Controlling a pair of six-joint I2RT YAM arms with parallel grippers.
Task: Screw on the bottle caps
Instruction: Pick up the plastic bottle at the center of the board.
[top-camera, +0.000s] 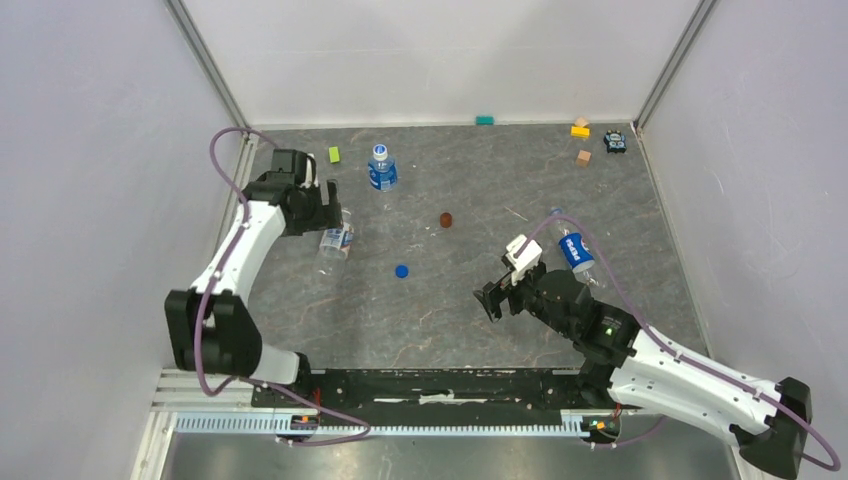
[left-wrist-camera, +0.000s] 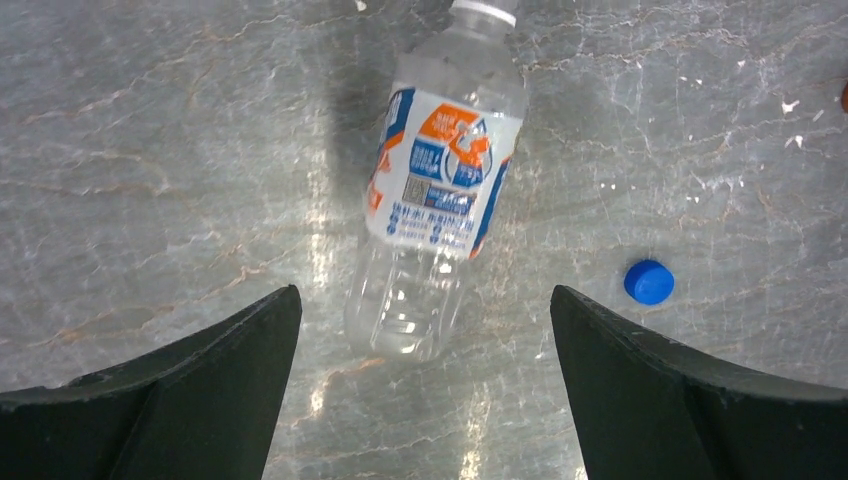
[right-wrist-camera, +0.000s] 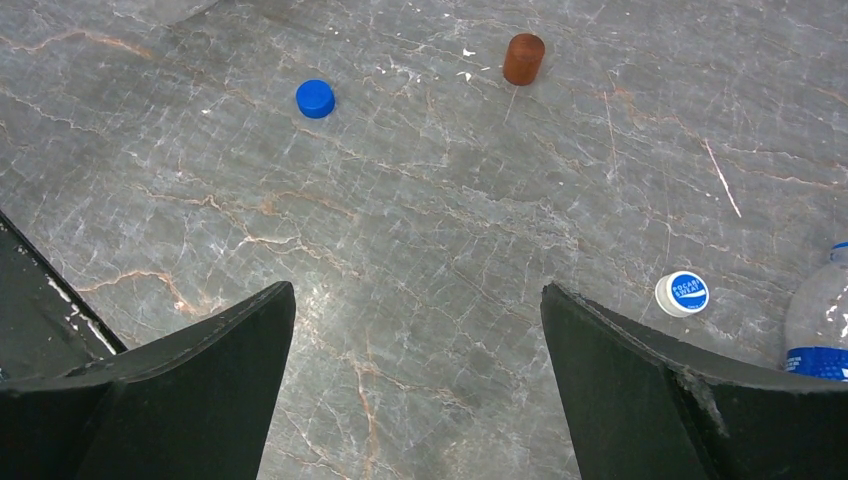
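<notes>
- Directly beneath the left gripper (left-wrist-camera: 422, 300), between jaws spread wide and empty: a bottle (left-wrist-camera: 440, 180), laid on its side, neck pointed away from the fingers, touched by neither.
- Just outside one finger of that gripper: the blue cap (left-wrist-camera: 649, 282), flat on the table (left-wrist-camera: 150, 150).
- Well beyond the left gripper, farther from the arms: a third bottle (top-camera: 381, 168), stood upright.
- Ahead of the right gripper (right-wrist-camera: 418, 290), likewise spread and holding nothing: bare table close in. Far ahead lay the blue cap and a red-brown cylinder (right-wrist-camera: 523, 58).
- Just outside one finger of the right gripper: a whitish-blue cap (right-wrist-camera: 683, 293), with a second bottle (right-wrist-camera: 820, 320) lying just past it.
- Step judged in hand: approach, before any grasp.
- Next move judged to call for closing the left jaws on the bottle's body and standing it up, then pinching a cap by its rim and setting it square over the neck.
</notes>
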